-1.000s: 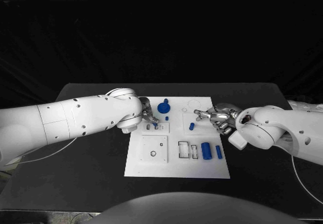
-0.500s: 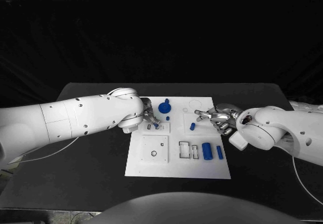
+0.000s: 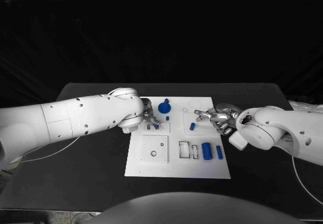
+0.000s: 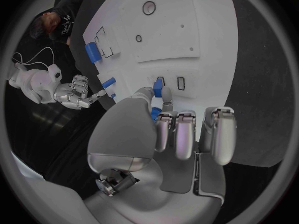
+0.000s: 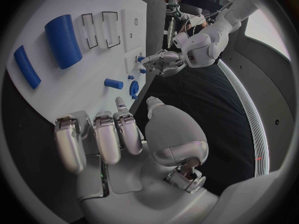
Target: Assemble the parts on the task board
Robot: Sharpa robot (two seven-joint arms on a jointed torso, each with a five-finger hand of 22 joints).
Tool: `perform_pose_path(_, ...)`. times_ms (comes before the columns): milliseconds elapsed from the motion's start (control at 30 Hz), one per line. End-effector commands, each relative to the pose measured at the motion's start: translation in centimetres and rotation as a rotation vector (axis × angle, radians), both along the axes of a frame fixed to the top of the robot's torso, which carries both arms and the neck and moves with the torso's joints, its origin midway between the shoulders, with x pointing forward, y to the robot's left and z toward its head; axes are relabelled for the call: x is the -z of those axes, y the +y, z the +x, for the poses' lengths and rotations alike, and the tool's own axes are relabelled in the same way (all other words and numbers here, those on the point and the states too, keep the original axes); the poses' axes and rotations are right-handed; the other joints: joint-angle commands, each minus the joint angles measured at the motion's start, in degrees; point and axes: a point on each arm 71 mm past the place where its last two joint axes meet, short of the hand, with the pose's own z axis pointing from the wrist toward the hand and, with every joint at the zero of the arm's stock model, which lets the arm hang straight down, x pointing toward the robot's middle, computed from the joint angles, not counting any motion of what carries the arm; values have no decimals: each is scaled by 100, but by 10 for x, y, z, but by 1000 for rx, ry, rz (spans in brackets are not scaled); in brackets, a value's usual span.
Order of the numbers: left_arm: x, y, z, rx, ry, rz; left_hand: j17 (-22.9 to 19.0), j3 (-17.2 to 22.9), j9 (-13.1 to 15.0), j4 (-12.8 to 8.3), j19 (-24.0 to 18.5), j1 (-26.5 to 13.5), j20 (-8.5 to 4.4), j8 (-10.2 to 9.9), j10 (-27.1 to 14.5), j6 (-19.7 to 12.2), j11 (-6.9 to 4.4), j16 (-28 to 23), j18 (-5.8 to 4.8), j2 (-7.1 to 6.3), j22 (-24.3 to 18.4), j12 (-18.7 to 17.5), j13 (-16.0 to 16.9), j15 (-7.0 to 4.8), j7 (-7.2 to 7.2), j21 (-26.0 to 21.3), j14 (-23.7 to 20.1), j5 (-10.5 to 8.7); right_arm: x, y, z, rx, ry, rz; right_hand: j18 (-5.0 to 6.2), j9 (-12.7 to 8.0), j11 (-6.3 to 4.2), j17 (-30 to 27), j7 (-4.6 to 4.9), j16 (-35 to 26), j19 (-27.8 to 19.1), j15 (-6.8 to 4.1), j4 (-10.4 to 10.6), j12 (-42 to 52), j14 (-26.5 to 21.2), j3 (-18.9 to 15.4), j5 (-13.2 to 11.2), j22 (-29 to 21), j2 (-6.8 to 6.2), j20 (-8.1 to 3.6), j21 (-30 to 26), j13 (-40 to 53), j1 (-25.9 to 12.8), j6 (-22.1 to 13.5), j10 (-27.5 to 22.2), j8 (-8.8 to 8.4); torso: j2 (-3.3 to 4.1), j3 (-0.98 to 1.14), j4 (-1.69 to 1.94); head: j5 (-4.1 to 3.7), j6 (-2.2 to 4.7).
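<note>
The left robot hand (image 3: pixel 149 119) is hovering over the task board (image 3: pixel 178 170) on the black tabletop (image 3: pixel 87 182), pinching a small blue part (image 4: pixel 158 88) between thumb and fingertip just above a slot. The right robot hand (image 3: pixel 216 119) is hanging over the board's opposite edge, fingers curled in and holding nothing. A short blue peg (image 3: pixel 192 126) is lying between the two hands, and a blue cylinder (image 3: pixel 207 150) is resting nearer the right one.

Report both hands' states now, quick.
Left hand: pinches a small blue part over the task board.
Right hand: holds nothing, fingers curled in, at the board's edge.
</note>
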Motion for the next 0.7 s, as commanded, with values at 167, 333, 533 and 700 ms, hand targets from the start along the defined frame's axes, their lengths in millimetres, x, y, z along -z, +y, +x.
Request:
perform_pose_path(167,1,-3,-1,14,15,4,1510,37,8,3,603,11,-41,24,596,69,-46,15,-43,18,1510,14,1510,-29,-55,14,617,31,0,2,0,-17,2,4,-81,8,32,1510,190,23,600,25,0,16,597,-38,19,1507,19,21,26,1510,56,-36,601,27,-4,1,-2,13,0)
perform_pose_path(333,1,-4,-1,11,9,-3,1510,48,6,0,603,14,-42,22,596,70,-47,15,-43,27,1510,14,1510,-29,-57,14,617,31,1,2,-1,-17,2,4,-81,8,32,1510,190,23,600,25,0,16,597,-38,19,1507,19,21,26,1510,56,-36,601,27,1,1,5,14,0)
perform_pose_path(533,1,-4,-3,12,7,-8,1510,57,6,-3,603,19,-42,20,596,71,-48,15,-43,32,1510,14,1510,-30,-59,14,617,32,1,2,-1,-16,3,4,-81,8,32,1510,190,23,600,25,0,16,597,-38,19,1507,19,21,26,1510,56,-36,601,27,-1,1,4,16,0)
perform_pose_path(700,1,-4,-3,11,9,-7,1510,64,5,-4,603,22,-42,19,596,71,-49,15,-43,36,1510,14,1510,-30,-60,14,617,32,1,2,-1,-17,3,4,-81,8,32,1510,190,23,600,25,0,16,597,-38,19,1507,19,21,26,1510,56,-36,601,27,0,3,6,16,0)
